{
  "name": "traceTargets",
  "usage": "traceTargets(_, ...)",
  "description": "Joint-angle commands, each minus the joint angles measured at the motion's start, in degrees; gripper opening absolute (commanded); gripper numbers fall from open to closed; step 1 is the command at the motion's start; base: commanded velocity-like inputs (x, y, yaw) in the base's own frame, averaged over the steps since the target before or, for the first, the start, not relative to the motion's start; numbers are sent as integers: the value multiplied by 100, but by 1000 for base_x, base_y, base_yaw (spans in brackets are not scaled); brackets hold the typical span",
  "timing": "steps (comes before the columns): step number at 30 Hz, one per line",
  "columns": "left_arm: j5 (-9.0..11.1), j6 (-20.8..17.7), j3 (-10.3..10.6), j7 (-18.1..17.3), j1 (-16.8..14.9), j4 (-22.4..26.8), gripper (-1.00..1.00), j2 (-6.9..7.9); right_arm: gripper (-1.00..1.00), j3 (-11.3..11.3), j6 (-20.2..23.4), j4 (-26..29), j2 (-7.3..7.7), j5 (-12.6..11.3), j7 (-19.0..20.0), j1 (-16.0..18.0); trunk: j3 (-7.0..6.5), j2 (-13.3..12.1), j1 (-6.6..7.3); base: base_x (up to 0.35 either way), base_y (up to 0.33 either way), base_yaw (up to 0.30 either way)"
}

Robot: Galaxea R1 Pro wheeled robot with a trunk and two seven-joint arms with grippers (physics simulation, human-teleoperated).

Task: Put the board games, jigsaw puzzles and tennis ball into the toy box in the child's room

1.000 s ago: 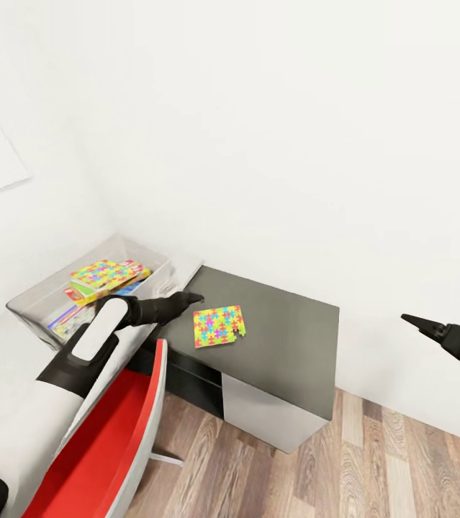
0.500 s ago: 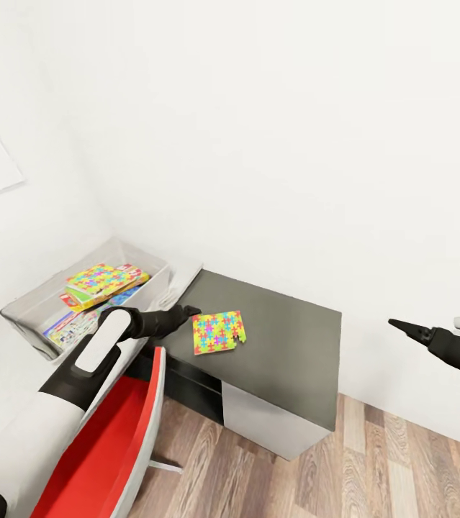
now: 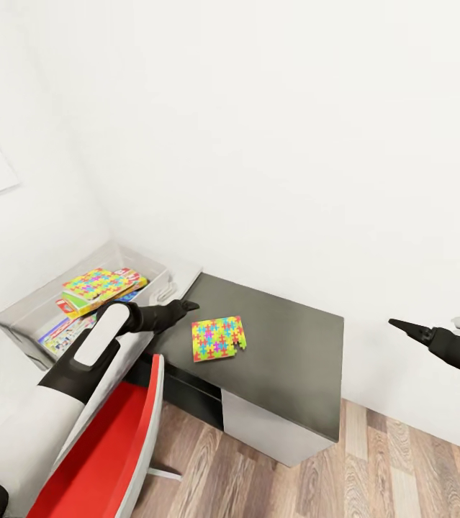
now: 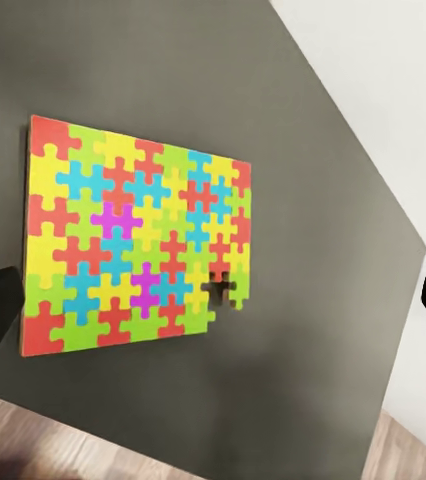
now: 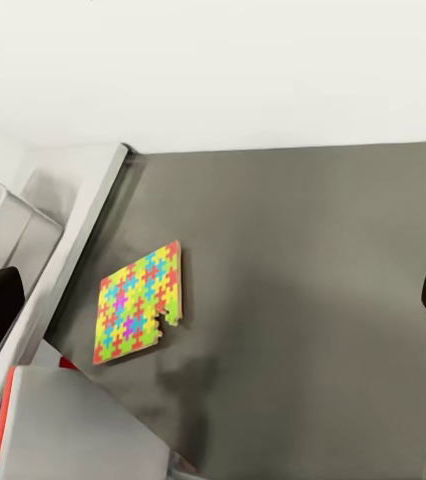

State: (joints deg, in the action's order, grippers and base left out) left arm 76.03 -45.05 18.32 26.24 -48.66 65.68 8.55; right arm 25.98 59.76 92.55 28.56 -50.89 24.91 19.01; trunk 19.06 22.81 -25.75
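1. Holding toys already, the toy box (image 3: 24,311) stands at the left, a puzzle on top.
2. Left gripper (image 3: 186,306) hovers just beside the last puzzle (image 3: 218,338), jaws spread and grasping nothing.
3. That puzzle lies flat on the desk (image 3: 294,345); I judge the next move must lift its thin edge.
4. Right gripper (image 3: 400,326) hangs well apart, jaws released.

The left arm hides part of the toy box (image 3: 35,311); its lower contents are too small to identify.
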Motion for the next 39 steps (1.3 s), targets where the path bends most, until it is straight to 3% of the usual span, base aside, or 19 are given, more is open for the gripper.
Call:
traceTargets(1,62,-1,11,58,-12,7,100,5,100,10,24,0,0,53,58,7,10,11,-3,9,0,0)
traceTargets(39,71,-40,52,-13,-29,-576,100,-7,100,28,24,0,9,52,64,7,10,11,-3,47,0,0)
